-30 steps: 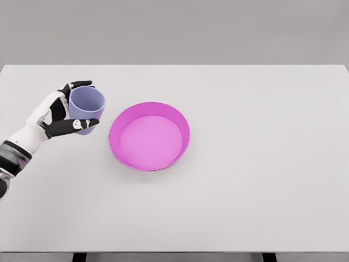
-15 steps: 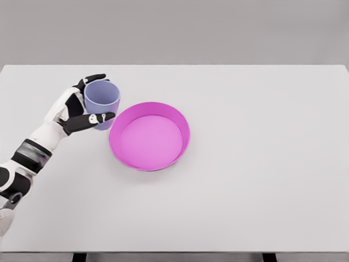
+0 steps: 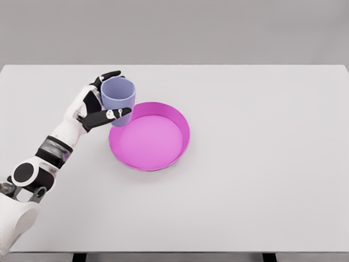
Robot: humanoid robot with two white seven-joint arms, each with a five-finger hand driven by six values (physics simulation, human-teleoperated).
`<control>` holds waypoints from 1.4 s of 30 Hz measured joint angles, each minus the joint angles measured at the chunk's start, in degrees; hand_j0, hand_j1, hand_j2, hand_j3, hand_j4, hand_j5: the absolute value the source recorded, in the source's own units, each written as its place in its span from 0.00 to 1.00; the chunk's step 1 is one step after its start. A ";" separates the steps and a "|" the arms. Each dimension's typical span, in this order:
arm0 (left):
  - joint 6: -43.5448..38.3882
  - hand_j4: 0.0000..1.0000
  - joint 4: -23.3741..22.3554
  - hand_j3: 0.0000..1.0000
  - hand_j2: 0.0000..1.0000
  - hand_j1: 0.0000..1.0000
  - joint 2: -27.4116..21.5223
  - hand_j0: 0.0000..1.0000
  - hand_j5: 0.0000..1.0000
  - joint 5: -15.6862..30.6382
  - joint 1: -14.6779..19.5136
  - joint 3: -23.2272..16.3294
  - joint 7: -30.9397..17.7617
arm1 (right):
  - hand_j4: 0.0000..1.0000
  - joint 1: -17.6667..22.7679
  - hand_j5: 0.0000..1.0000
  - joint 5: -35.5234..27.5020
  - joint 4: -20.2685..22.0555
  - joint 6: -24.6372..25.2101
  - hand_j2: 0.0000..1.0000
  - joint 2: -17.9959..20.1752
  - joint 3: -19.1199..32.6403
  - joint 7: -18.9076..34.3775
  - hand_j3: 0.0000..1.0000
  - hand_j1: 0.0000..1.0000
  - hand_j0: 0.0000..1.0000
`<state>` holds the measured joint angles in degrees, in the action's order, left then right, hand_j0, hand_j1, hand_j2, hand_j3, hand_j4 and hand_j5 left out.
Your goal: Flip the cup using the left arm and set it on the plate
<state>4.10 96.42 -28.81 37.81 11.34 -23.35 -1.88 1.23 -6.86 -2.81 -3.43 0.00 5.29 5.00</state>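
White table [image 3: 262,180] filling most of the view, flat, plain top, front edge running along the bottom. Dark table legs [image 3: 79,257] peeking out under the front edge, left & right. Grey backdrop [image 3: 218,27] sitting behind the far edge, featureless.

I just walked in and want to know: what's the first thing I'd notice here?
The bright pink plate jumps out first, sitting left of the middle of the white table. Next comes the left hand, reaching in from the lower left and gripping a lavender cup, mouth up, right at the plate's upper-left rim.
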 measured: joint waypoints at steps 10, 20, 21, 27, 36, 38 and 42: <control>0.25 0.81 -4.21 0.81 0.81 0.81 4.45 0.81 0.81 0.02 2.37 -2.54 -0.98 | 1.00 0.00 1.00 0.00 0.00 0.00 1.00 0.00 -0.01 0.00 1.00 1.00 1.00; 0.54 0.82 -6.51 0.82 0.82 0.82 7.03 0.82 0.82 -0.09 2.46 -5.05 -1.18 | 1.00 0.00 1.00 0.00 0.00 0.00 1.00 0.00 -0.01 0.00 1.00 1.00 1.00; 0.57 0.82 -6.88 0.82 0.82 0.82 7.25 0.82 0.82 -0.09 2.55 -5.18 -1.18 | 1.00 0.00 1.00 0.00 0.00 0.00 1.00 0.00 -0.01 0.00 1.00 1.00 1.00; 0.63 0.84 -8.98 0.84 0.84 0.84 8.62 0.84 0.84 -0.10 3.08 -5.67 -1.18 | 1.00 0.00 1.00 0.00 0.00 0.00 1.00 0.00 -0.01 0.00 1.00 1.00 1.00; 0.79 0.90 -10.15 0.90 0.90 0.90 9.23 0.90 0.90 -0.15 3.25 -5.73 -1.18 | 1.00 0.00 1.00 0.00 0.02 0.00 1.00 0.00 0.00 0.00 1.00 1.00 1.00; 0.93 0.90 -10.20 0.90 0.90 0.90 9.48 0.90 0.90 -0.08 3.25 -5.63 -1.18 | 1.00 0.00 1.00 0.00 0.02 0.00 1.00 0.00 -0.01 0.00 1.00 1.00 1.00; 1.04 1.00 -10.12 1.00 1.00 1.00 9.67 1.00 1.00 -0.01 3.25 -5.53 -1.18 | 1.00 0.00 1.00 0.00 0.02 0.00 1.00 0.00 -0.01 0.00 1.00 1.00 1.00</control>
<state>5.13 86.30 -19.14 37.79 14.59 -28.87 -3.06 1.23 -6.86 -2.79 -3.43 0.00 5.28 5.00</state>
